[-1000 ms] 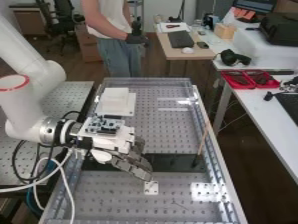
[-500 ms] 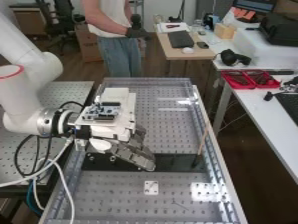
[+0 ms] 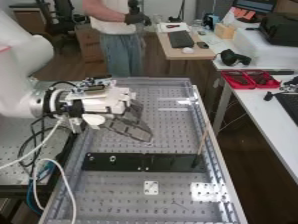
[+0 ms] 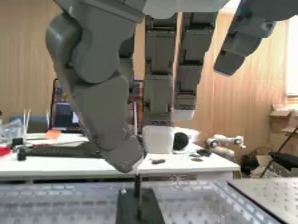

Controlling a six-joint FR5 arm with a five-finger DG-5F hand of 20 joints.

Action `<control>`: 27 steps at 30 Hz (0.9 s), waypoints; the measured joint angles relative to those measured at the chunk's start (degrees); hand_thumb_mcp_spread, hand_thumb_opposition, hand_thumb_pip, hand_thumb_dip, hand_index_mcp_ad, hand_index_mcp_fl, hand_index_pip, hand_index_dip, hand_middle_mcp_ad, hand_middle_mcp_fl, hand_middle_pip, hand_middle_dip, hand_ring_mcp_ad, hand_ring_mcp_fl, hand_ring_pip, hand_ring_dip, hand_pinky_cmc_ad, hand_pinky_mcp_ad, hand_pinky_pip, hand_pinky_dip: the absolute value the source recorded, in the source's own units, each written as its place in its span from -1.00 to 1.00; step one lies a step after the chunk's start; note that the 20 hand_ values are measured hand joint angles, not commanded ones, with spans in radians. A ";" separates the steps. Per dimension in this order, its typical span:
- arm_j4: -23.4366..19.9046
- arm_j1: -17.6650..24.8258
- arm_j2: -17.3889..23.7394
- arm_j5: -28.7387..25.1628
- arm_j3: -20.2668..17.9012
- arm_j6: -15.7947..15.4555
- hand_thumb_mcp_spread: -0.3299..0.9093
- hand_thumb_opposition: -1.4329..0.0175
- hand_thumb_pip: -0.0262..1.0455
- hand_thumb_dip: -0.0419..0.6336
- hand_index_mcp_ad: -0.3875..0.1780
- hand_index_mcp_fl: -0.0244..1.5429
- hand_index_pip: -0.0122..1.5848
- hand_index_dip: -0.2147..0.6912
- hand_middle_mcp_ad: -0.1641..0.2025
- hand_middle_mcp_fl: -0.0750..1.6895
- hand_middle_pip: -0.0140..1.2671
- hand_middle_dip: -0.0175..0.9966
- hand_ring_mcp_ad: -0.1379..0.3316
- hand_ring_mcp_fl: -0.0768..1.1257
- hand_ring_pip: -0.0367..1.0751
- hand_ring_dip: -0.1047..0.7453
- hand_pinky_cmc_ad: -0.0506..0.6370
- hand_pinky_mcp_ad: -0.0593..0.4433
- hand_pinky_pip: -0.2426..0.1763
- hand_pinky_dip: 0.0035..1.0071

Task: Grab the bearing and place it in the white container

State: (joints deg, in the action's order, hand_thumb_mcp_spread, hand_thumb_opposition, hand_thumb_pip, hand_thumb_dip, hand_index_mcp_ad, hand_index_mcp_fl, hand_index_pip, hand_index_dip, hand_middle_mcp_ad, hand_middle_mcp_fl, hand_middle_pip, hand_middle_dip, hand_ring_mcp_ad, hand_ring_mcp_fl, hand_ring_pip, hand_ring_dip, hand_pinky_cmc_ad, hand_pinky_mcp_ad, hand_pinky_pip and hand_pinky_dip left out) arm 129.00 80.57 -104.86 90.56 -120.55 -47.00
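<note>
Small ring [image 3: 113, 158] apart from hand [image 3: 132, 128]

The high view looks from above the near end of the perforated worktop [image 3: 113, 192], slanting down along it, far enough back to take in the room across the top of the frame. The wrist view looks nearly level from close by the hand [image 3: 133, 129], facing a white desk [image 4: 60, 167]; both share the hand and part of the worktop

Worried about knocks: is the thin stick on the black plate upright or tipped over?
Upright: in both views, the stick rises from the plate.
</note>
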 joint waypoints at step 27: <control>-2.81 24.43 21.99 -23.18 -7.86 -5.63 0.73 -0.40 -0.02 -0.14 -0.28 -0.09 0.60 -0.49 -0.05 0.32 0.16 0.71 -0.26 0.03 -0.46 0.73 0.25 0.16 0.17 -0.65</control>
State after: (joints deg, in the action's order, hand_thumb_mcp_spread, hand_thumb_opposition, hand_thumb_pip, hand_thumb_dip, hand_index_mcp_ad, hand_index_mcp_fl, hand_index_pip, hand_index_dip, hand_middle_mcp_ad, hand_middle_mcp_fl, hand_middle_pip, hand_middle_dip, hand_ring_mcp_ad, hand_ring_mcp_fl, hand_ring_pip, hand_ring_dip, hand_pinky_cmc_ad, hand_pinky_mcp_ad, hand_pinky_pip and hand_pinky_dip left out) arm 126.20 105.00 -82.88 67.39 -128.41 -52.63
